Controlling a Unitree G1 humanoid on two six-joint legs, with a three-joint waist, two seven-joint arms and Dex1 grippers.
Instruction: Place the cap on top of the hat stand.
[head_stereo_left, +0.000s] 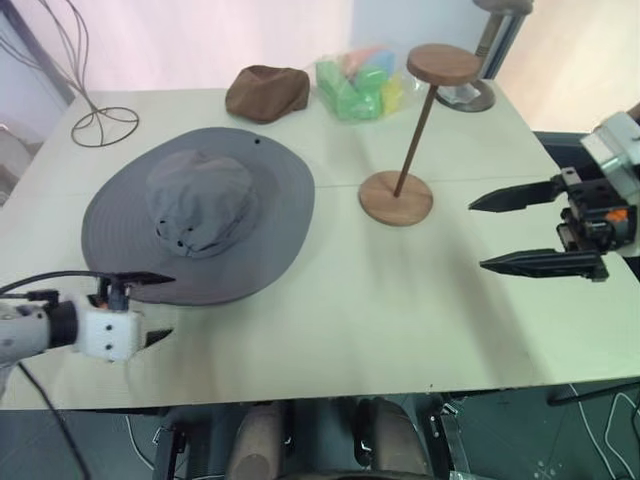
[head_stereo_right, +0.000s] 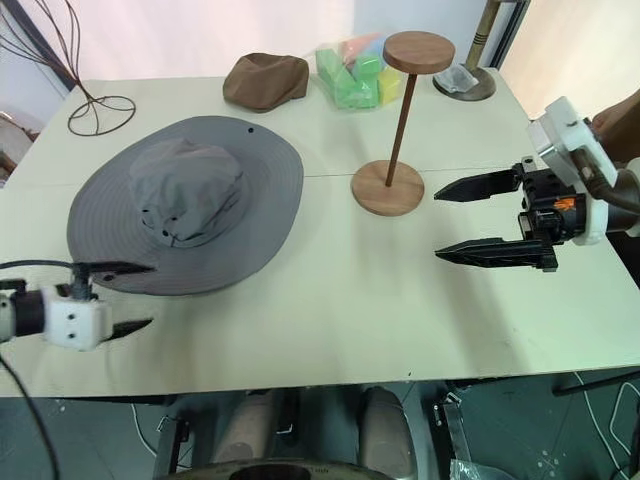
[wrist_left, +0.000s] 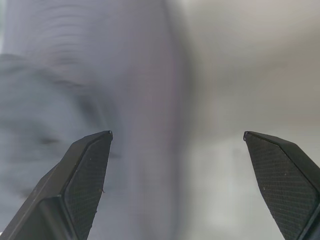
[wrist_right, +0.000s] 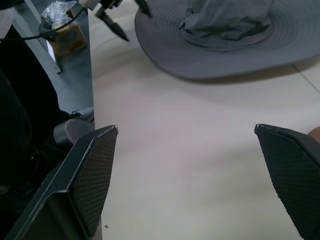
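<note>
Because the cap (head_stereo_left: 198, 212) lies flat on the desk (head_stereo_left: 330, 320) left of the hat stand (head_stereo_left: 412, 130), both wide-open, empty end effectors, left (head_stereo_left: 150, 308) and right (head_stereo_left: 525, 230), may pinch only floppy brim, letting it droop and topple the stand.

No legible text or labels

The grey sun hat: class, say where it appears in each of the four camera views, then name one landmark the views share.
Left eye view: the cap lies left of centre on the table.
Right eye view: left of centre, flat on the table.
Left wrist view: blurred grey brim beyond the fingers.
Right wrist view: along the top edge.
Shared landmark: the left gripper, open at the brim's near edge.
</note>
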